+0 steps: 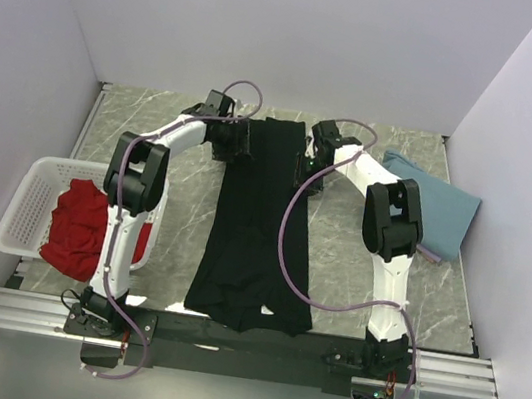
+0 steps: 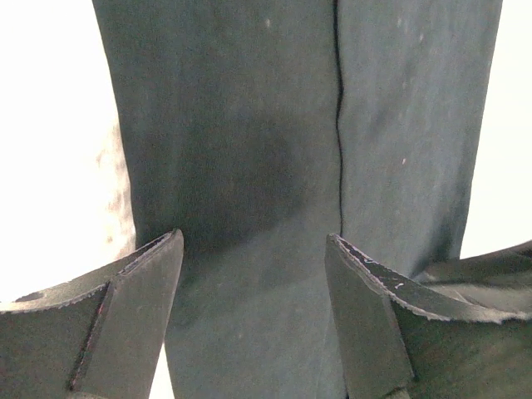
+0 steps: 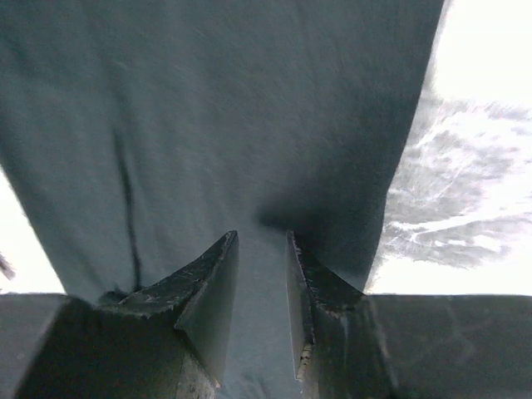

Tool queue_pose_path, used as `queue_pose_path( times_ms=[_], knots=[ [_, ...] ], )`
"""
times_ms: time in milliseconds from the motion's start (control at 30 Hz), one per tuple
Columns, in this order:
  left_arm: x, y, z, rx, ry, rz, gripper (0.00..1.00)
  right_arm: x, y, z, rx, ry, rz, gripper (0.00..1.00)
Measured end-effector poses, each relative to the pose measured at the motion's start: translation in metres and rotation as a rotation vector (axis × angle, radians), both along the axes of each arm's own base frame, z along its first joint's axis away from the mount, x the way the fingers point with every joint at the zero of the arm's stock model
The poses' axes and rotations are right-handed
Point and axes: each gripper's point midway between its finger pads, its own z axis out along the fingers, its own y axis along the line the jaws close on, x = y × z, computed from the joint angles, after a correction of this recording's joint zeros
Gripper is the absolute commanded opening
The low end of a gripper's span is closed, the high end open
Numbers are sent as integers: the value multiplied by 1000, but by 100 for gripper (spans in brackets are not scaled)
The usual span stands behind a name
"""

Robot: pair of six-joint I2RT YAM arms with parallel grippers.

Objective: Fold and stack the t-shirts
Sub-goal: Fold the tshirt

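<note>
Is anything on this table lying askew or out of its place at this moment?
Two things stand out. The black t-shirt, folded into a long strip, lies slightly slanted, and its uneven near end reaches past the near edge of the table. The red t-shirt is bunched up and spills over the rim of the white basket.

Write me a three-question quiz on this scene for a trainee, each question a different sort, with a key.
1. True or false: the left tool is open above the black t-shirt.
2. Where is the red t-shirt? A. spread flat at the far edge. B. in the white basket. C. under the black t-shirt.
3. Fill in: the dusty-blue t-shirt lies on the robot's ___ side.

Key: 1 true; 2 B; 3 right.
</note>
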Motion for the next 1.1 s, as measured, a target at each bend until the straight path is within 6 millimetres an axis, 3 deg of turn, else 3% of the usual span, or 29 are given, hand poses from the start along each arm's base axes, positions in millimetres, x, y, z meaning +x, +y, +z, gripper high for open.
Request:
queue_pose_path(
  times_ms=[100,300,600,767,967,1100],
  knots=[
    [-11,3,-1,4,9,-1,75,-13,1,-12,18,44,12,36],
    [-32,6,-3,8,19,-9,75,-26,1,-13,80,34,22,35],
    [-74,2,-5,30,38,-43,75,-85,-3,-15,125,79,50,35],
    [-90,1,-4,42,54,-54,75,-106,1,-14,119,96,77,35],
    [-97,0,0,51,89,-56,76,-116,-7,-9,42,123,74,36],
    [-77,-7,36,34,37,-54,77,-98,-12,17,2,95,57,37]
  ],
)
